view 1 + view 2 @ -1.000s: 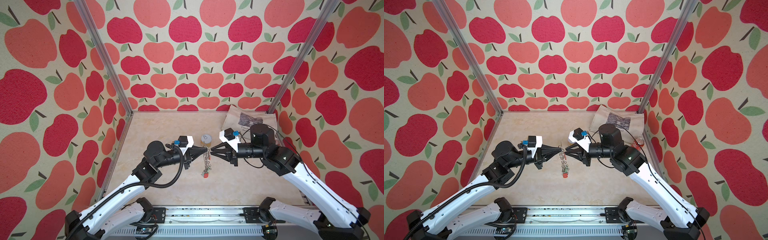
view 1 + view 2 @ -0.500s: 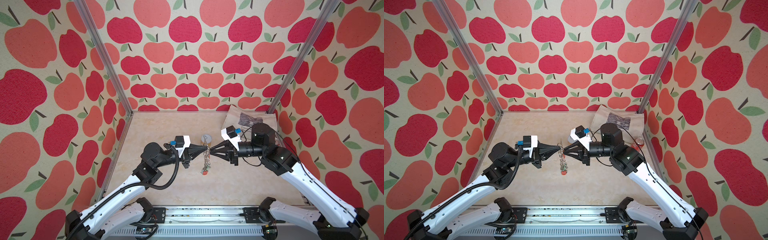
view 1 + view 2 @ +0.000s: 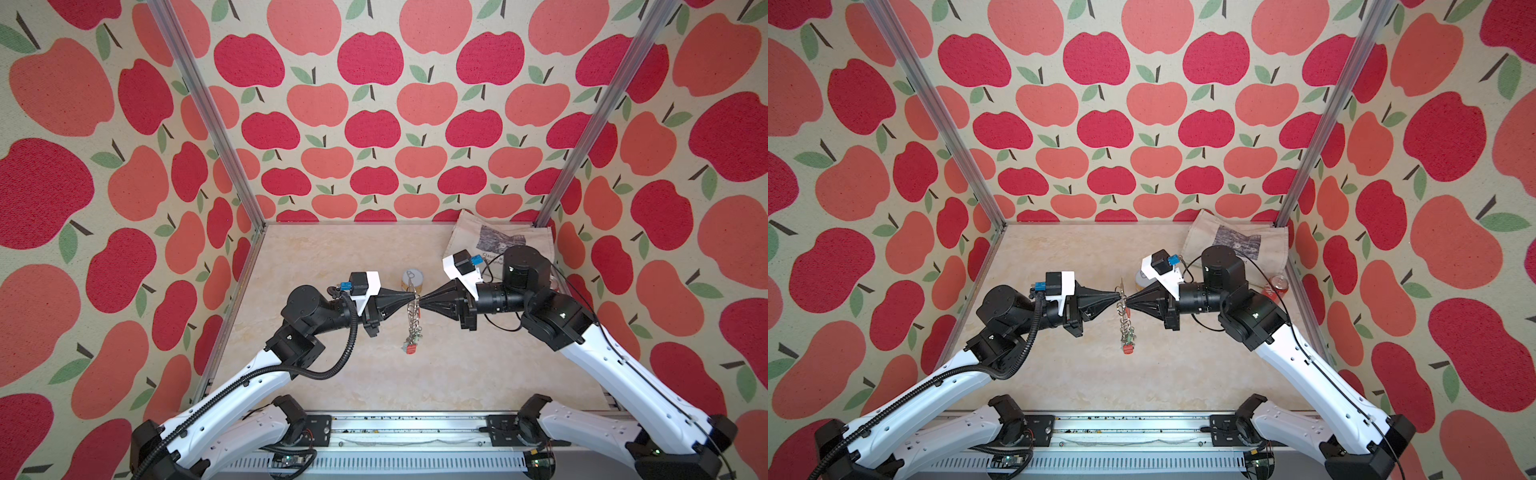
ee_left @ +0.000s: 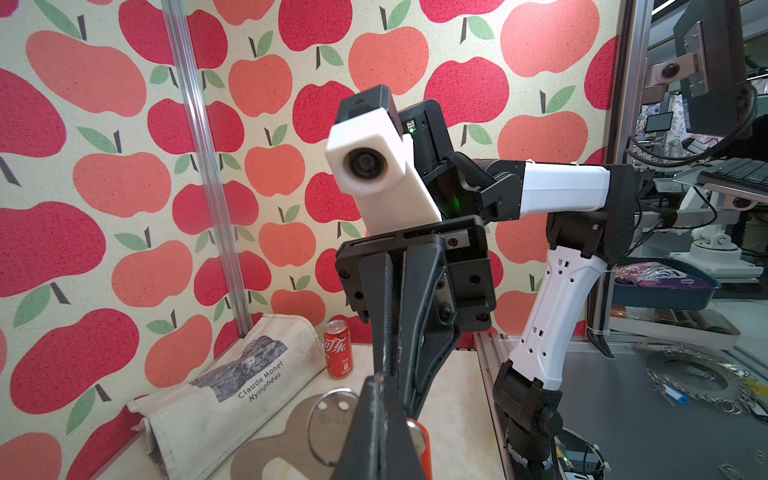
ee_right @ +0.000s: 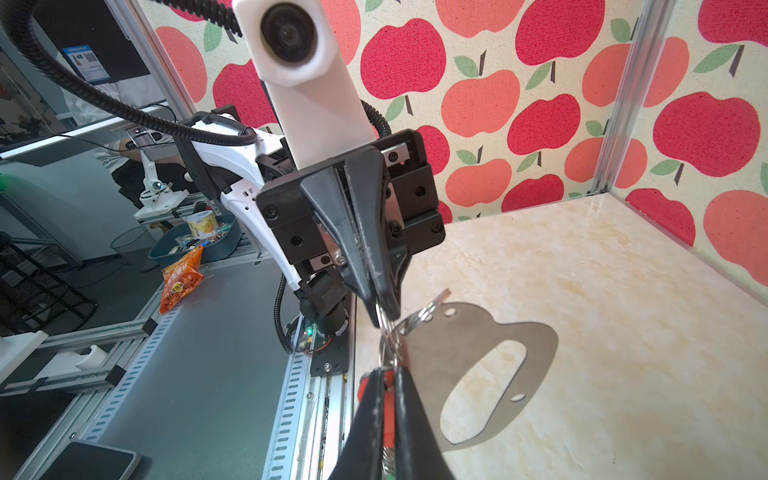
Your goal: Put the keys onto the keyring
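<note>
Holding: your left gripper (image 3: 412,295) is pressed together on a ring (image 5: 384,330) at the edge of the keyring (image 5: 457,336). Your right gripper (image 3: 422,300) is pressed together on a red-tagged key (image 5: 389,395). The tips sit nose to nose, almost touching.
Keyring position: up in the air over the middle of the table (image 3: 332,374), edge-on in both top views, nothing supporting it from below.
Hanging: more keys (image 3: 410,347) with red and green tags dangle from its low end.
Step, my read: you're working the key onto that ring. I can't tell whether the key's hole has caught the wire yet.
Risk 1: if you let go with the right before the key is on the coil, it drops to the table.
Risk 2: your left grip is on thin wire only. A sideways shove from the right could twist the plate or pull the ring out of the pinch, and the whole keyring would fall.
Risk 3: the tips are so close that a small overshoot knocks them together.
Risk 4: the dangling keys can swing and drag the ring off line.
Around: tin (image 3: 411,279) on the table just behind the keyring; cloth bag (image 3: 498,239) in the far right corner; red soda can (image 3: 1277,286) near it by the right wall.
In the way: nothing between the tips but the ring. The tin matters only if you lower and push away from you. Bag and can are well away from the work.
</note>
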